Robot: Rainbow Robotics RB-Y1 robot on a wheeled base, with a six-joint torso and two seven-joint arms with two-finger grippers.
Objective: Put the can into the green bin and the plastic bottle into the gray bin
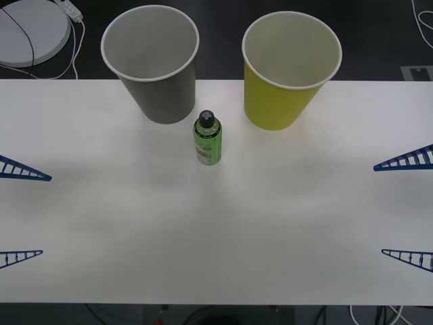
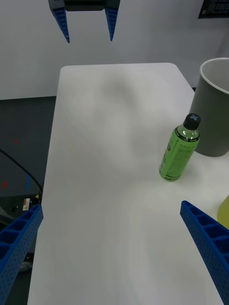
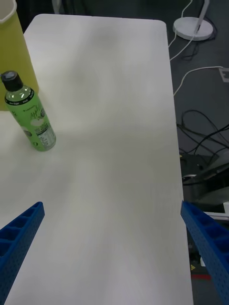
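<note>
Both claws sit wide apart at the near edges of the white bench (image 1: 216, 230), left claw (image 1: 20, 213) and right claw (image 1: 409, 208), holding nothing. Plastic bottle (image 1: 208, 139) stands upright mid-bench, just in front of the gray bin (image 1: 159, 81), green bin (image 1: 284, 88) to its right.

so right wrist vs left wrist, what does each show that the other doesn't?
Right wrist alone: the gray bin, a large part of it at the frame edge beside the plastic bottle, and the left gripper open across the table.
Left wrist alone: a round white base and cables on the floor past the table.
Both: the green bin, the upright capped bottle standing free on the white table, and each view's own open gripper; the right gripper frames its view.
</note>
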